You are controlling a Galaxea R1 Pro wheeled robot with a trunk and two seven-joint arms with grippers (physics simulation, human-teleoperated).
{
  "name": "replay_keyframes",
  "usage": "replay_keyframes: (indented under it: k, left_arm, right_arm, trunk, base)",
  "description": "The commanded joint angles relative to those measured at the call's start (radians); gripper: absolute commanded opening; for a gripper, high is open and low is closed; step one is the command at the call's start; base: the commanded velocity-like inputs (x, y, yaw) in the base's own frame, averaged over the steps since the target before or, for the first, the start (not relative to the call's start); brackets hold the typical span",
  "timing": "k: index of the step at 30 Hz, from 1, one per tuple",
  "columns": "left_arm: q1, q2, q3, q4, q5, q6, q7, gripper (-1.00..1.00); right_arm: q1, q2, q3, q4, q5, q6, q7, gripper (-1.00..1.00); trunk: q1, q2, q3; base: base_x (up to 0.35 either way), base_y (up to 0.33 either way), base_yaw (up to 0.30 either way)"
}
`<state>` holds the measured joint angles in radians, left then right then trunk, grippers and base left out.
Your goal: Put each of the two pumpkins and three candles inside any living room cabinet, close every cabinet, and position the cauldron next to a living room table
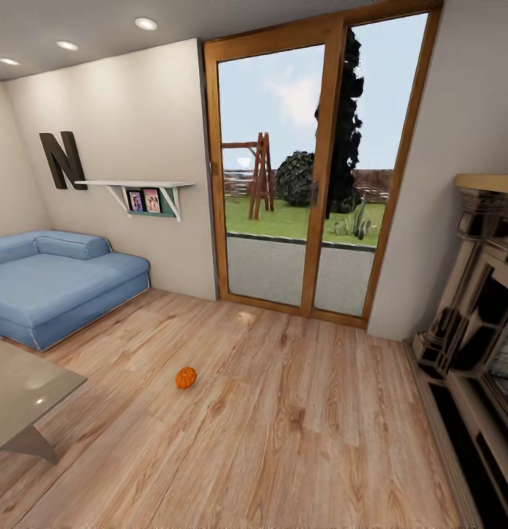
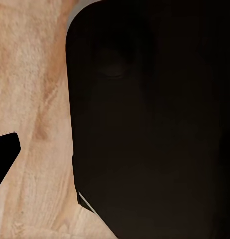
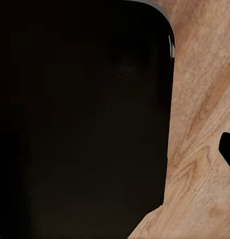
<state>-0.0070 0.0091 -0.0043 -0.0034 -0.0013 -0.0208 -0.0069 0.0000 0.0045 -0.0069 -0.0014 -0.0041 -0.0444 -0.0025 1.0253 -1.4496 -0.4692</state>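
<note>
Head view: a single orange pumpkin (image 1: 186, 378) sits alone on the bare wooden floor (image 1: 305, 441) of a living room, well apart from the furniture around it. The glass-topped table (image 1: 19, 389) juts in at lower left on a grey angled leg, with a blue sofa (image 1: 56, 283) against the wall behind it. Above the sofa hang a dark letter N (image 1: 62, 159) and a white wall shelf (image 1: 136, 187) carrying two small framed pictures. A wood-framed glass door (image 1: 316, 169) fills the far wall and looks out on grass, a swing frame and dark trees. A carved fireplace surround (image 1: 478, 294) stands along the right edge.

Left wrist view: a large, rounded black body (image 2: 154, 124) blocks most of the frame, with pale wood floor beside it and a small black tip (image 2: 5, 152) poking in at the edge. Whether the left gripper is open or closed cannot be told, nor whether it holds anything.

Right wrist view: the same arrangement, a broad black shape (image 3: 80, 119) against wood floor, with a dark tip (image 3: 228, 149) at the margin. The right gripper's state cannot be told either.
</note>
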Motion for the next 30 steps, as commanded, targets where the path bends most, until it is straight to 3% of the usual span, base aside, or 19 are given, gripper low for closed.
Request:
replay_keyframes:
  k: [1,10,30]
  left_arm:
    - [0.000,0.000,-0.001,0.000,0.000,-0.002,-0.001,1.00]
    - [0.000,0.001,-0.003,0.000,-0.001,-0.030,-0.001,1.00]
    - [0.000,0.002,-0.005,0.000,-0.002,-0.056,-0.001,1.00]
  right_arm:
    - [0.000,0.000,-0.001,0.000,0.000,-0.003,0.000,1.00]
    - [0.000,0.001,-0.001,-0.001,-0.001,-0.005,0.001,1.00]
    - [0.000,0.000,-0.004,0.002,0.000,-0.034,0.001,1.00]
  trunk:
    - [0.000,0.000,-0.001]
    - [0.000,0.000,0.001]
    - [0.000,0.000,0.023]
  base:
    - [-0.140,0.000,0.000]
    - [-0.037,0.059,-0.031]
    - [0.051,0.264,-0.215]
